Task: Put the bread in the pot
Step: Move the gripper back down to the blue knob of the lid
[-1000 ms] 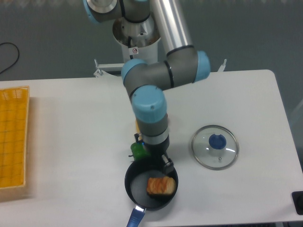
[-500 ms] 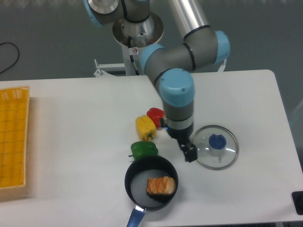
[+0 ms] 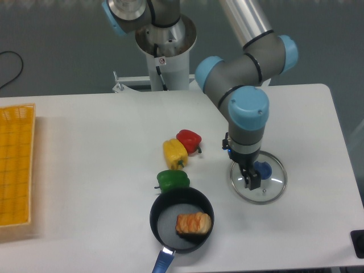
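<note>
white table (image 3: 85,170), fixed camera looking down from the front.

the bread (image 3: 193,223) lies inside the pot (image 3: 165,219), on the grey floor, toward the right side of it, close to the rim. nothing is holding it. the pot sits near the front edge of the table, its blue handle (image 3: 162,261) pointing toward the camera.

the gripper (image 3: 252,180) hangs over the glass lid (image 3: 274,187), well to the right of the pot and apart from it. it points straight down, near the lid's blue knob (image 3: 263,169), partly covering it. the fingers are seen end-on as one dark block, so i cannot tell how far apart they stand, nor whether they touch the knob.

green pepper (image 3: 172,180) just beside the pot's far rim, touching or nearly so. yellow pepper (image 3: 174,153) farther back, red pepper (image 3: 189,139) right against it on its right.

yellow crate (image 3: 14,170) at the left edge of the table, well apart from everything else. the robot's base (image 3: 165,42) stands behind the table's back edge.
</note>
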`<state>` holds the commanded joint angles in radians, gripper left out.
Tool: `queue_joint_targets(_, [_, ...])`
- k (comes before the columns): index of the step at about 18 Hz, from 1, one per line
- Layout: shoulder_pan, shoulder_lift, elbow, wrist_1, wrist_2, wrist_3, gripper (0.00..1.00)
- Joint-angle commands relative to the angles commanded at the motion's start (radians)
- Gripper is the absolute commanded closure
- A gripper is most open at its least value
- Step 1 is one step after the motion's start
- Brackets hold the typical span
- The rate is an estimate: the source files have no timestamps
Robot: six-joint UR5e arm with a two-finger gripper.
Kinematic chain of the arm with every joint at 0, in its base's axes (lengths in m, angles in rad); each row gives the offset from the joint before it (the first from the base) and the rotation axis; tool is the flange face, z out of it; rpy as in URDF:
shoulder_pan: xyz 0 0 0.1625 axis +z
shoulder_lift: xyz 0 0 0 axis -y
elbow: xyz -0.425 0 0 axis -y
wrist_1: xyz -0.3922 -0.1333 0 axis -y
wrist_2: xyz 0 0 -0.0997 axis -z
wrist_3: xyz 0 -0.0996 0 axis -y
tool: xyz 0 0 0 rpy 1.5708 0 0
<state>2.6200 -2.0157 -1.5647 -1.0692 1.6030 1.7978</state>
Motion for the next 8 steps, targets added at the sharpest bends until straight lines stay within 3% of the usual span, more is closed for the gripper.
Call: queue_joint_targets(8, [0.005, -0.008, 0.002, 0.002, -0.002, 0.002, 0.01])
